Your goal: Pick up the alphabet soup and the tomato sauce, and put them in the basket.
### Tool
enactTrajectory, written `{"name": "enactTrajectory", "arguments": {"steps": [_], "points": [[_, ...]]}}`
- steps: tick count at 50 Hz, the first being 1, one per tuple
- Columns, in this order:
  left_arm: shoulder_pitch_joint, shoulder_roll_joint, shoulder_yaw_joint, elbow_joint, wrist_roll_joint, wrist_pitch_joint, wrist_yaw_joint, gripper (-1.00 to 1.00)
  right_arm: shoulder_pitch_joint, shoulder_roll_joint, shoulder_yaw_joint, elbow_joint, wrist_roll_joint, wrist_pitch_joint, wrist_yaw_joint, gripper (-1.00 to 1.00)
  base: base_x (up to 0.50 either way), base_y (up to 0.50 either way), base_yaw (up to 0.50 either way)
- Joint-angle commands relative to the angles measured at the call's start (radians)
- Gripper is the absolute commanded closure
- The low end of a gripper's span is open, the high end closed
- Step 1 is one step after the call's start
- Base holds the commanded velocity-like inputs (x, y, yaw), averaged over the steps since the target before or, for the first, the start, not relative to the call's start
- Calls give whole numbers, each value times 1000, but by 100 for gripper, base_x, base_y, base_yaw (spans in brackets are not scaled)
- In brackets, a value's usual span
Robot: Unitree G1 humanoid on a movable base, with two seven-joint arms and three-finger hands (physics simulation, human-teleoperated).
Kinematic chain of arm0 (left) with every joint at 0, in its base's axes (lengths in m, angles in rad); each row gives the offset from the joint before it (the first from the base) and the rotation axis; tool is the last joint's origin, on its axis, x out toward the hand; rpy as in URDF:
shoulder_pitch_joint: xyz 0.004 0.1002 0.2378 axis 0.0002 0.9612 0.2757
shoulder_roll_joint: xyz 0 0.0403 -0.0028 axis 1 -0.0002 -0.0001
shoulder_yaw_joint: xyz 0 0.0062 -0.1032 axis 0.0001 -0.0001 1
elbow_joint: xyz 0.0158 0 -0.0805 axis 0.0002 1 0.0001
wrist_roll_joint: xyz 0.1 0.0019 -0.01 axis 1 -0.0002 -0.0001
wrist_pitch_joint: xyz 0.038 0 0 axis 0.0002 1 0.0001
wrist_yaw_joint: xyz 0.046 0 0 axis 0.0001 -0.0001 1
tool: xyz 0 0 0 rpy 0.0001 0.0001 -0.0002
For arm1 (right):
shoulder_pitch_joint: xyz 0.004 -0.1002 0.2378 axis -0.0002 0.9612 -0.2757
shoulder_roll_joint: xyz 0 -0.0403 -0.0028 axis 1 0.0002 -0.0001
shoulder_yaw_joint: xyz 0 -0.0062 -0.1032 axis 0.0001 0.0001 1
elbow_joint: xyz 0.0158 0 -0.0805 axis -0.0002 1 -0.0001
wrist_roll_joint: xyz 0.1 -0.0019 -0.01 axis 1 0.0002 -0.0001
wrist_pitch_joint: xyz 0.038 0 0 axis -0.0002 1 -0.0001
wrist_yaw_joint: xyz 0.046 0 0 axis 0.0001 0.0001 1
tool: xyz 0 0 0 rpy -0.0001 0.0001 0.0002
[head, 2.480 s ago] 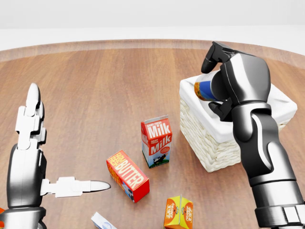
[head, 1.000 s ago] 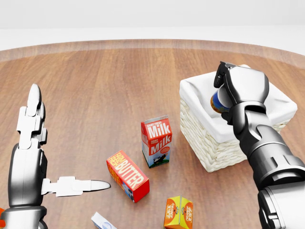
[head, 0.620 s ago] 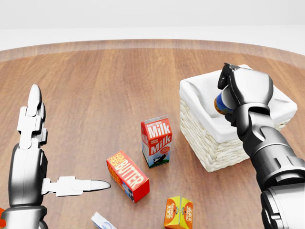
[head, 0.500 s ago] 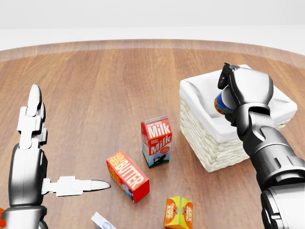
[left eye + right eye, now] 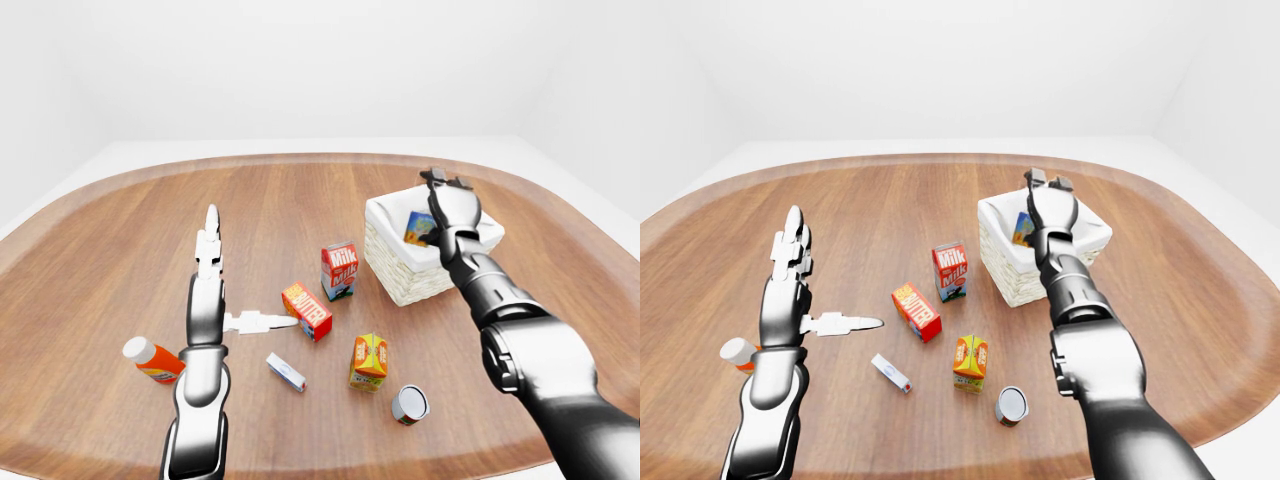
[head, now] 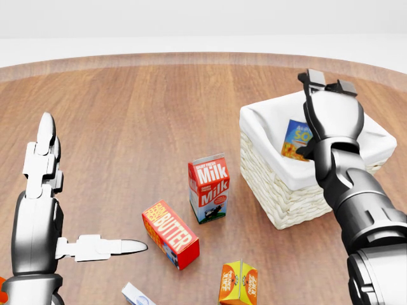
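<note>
With the alphabet soup [image 6: 295, 141] lying in the basket [image 6: 280, 190] beneath the spread fingers of the right hand [image 6: 329, 95], the remaining can [image 5: 409, 404], judged rigid and smooth, is best gripped round its sides.

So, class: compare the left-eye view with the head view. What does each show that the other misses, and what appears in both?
Only the left-eye view shows the grey can lying near the bottom and the whole orange bottle at the left.

Only the head view shows the soup label clearly inside the basket.

Both show the milk carton, butter box, juice carton, the open right hand over the basket, and the open left hand.
</note>
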Motion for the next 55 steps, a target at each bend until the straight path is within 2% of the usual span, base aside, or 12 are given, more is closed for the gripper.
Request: {"name": "enactTrajectory", "arguments": {"steps": [1, 16, 31, 41, 48, 55], "points": [[-1, 0, 3, 3, 1, 0, 4, -100, -9, 1, -10, -4, 4, 0, 0, -100, 0, 0, 0], [-1, 0, 3, 3, 1, 0, 4, -100, -23, -3, -10, -9, 7, 0, 0, -100, 0, 0, 0], [-1, 0, 3, 3, 1, 0, 4, -100, -82, 4, -20, -44, 79, 0, 6, -100, 0, 0, 0], [-1, 1, 3, 3, 1, 0, 4, -100, -72, 17, -92, -47, 307, 0, 95, -100, 0, 0, 0], [-1, 0, 3, 3, 1, 0, 4, -100, -66, 12, -78, -48, 363, 0, 97, -100, 0, 0, 0], [-1, 1, 3, 3, 1, 0, 4, -100, -54, 25, -106, -49, 469, 0, 136, -100, 0, 0, 0]]}}
